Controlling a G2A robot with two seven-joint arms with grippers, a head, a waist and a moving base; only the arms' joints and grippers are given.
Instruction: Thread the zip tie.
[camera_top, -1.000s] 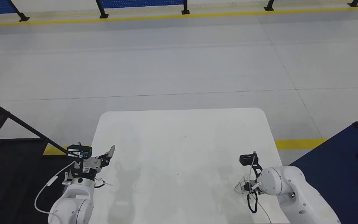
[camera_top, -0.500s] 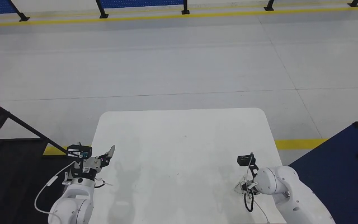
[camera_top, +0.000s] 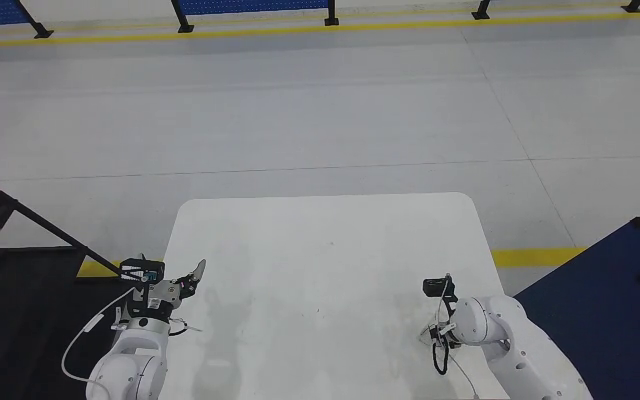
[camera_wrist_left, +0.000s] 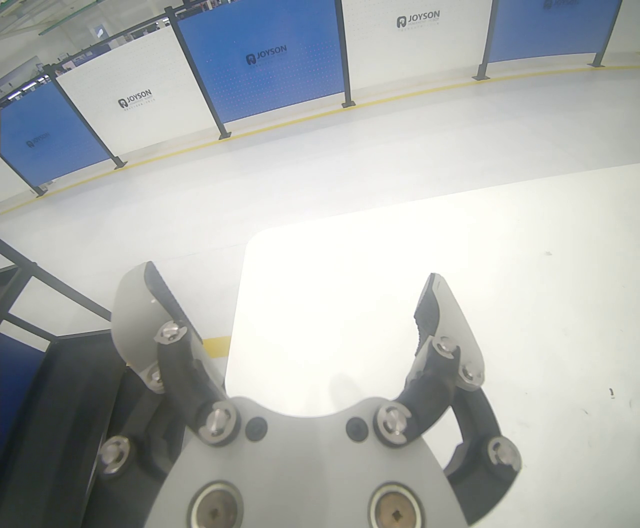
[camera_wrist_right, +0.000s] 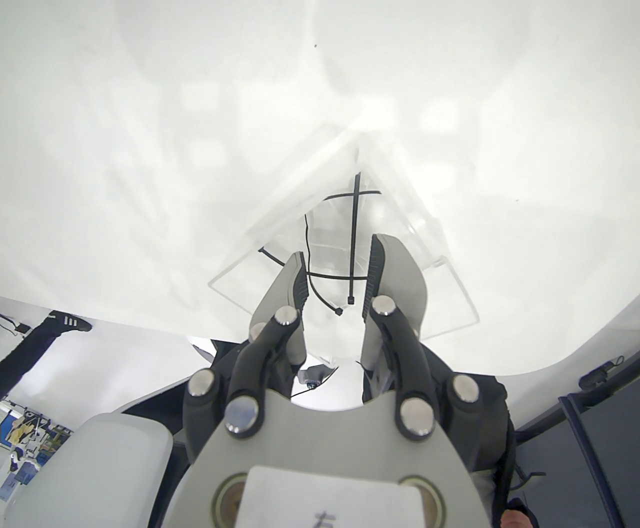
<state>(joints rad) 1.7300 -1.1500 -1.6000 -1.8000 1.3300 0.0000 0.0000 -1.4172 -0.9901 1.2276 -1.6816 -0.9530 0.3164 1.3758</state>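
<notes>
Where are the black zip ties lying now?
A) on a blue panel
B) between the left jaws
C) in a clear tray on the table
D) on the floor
C: the zip ties lie inside the clear tray on the white table, close to the right gripper, whose jaws stand open and empty.

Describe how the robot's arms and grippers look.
The left arm and right arm are rounded white shells; a white cable loops off the left, a black cable off the right. The left gripper and right gripper have silver fingers, black ribbed pads, black links, silver screws.
</notes>
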